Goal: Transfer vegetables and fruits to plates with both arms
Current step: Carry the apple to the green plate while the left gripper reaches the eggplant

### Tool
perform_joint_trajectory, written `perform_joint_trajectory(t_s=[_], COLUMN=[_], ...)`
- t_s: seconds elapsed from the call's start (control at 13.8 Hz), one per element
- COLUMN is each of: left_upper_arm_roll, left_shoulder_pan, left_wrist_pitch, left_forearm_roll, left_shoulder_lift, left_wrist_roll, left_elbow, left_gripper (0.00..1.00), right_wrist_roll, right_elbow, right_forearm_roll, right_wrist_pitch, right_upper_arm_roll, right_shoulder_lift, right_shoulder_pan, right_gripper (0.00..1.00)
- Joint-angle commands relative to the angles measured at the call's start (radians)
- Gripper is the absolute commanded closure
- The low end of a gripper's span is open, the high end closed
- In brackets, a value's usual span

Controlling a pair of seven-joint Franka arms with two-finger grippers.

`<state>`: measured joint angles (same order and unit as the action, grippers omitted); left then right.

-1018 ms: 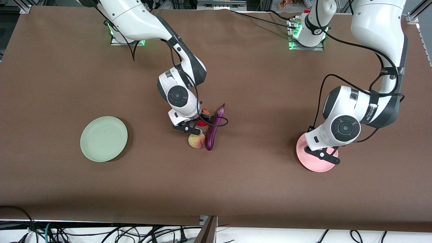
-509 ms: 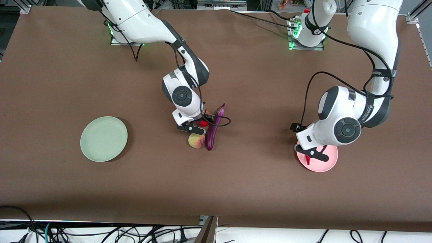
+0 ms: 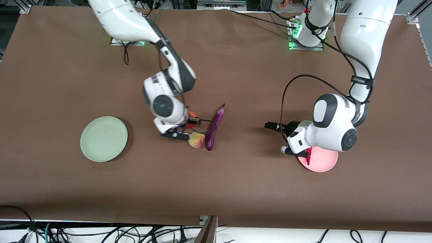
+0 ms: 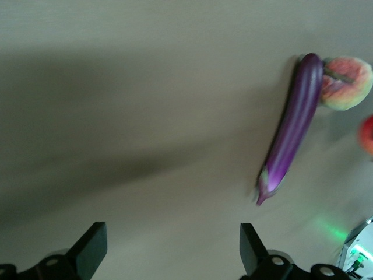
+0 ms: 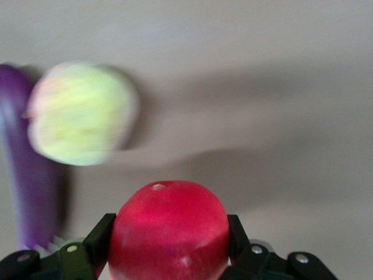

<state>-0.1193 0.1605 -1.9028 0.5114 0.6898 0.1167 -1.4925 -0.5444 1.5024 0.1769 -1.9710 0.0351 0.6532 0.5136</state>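
Note:
My right gripper (image 5: 169, 248) is shut on the round red fruit (image 5: 169, 230) and holds it just above the table beside the peach (image 5: 81, 114) and the purple eggplant (image 5: 29, 175). In the front view this gripper (image 3: 175, 135) is next to the peach (image 3: 196, 140), and the eggplant (image 3: 214, 126) lies beside the peach. My left gripper (image 4: 172, 256) is open and empty over bare table, at the edge of the pink plate (image 3: 324, 162), where the red chili (image 3: 307, 158) lies. The mint green plate (image 3: 104, 138) is empty. The left wrist view shows the eggplant (image 4: 291, 125) and the peach (image 4: 348, 83) farther off.
The brown table cloth (image 3: 236, 189) covers the whole table. Black cables hang from both wrists near the eggplant and near the pink plate. Cables lie along the table's edge nearest the front camera.
My right gripper has moved with the red fruit toward the green plate's end. My left gripper has swung off the pink plate toward the table's middle, with the chili left on the plate.

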Motion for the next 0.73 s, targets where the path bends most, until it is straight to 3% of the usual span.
perform_joint_trajectory(t_s=[0.0,0.15,0.29,0.65], left_upper_arm_roll=[0.004,0.004,0.003,0.004], left_shoulder_pan=[0.153,0.230,0.286,0.441], left_wrist_pitch=[-0.199,-0.361,-0.461,-0.769], left_forearm_roll=[0.025,0.025,0.032,0.032], left_shoulder_lift=[0.027,0.031,0.057,0.126], left_wrist_roll=[0.003,-0.002,-0.002,-0.005], left_elbow=[-0.001,-0.037,-0.043,-0.107], left_gripper=[0.00,0.00,0.00,0.00], right_wrist_roll=[0.215,0.398,0.530,0.652], right_elbow=[0.022,0.024,0.024,0.030], right_forearm_roll=[0.004,0.009,0.012,0.021], right_wrist_pitch=[0.110,0.118,0.133,0.023], right_upper_arm_roll=[0.115,0.245,0.322,0.324], right_shoulder_lift=[-0.059,-0.058,-0.052,0.049], right_shoulder_pan=[-0.058,-0.060,-0.082,-0.227], right_gripper=[0.75,0.75,0.75,0.74])
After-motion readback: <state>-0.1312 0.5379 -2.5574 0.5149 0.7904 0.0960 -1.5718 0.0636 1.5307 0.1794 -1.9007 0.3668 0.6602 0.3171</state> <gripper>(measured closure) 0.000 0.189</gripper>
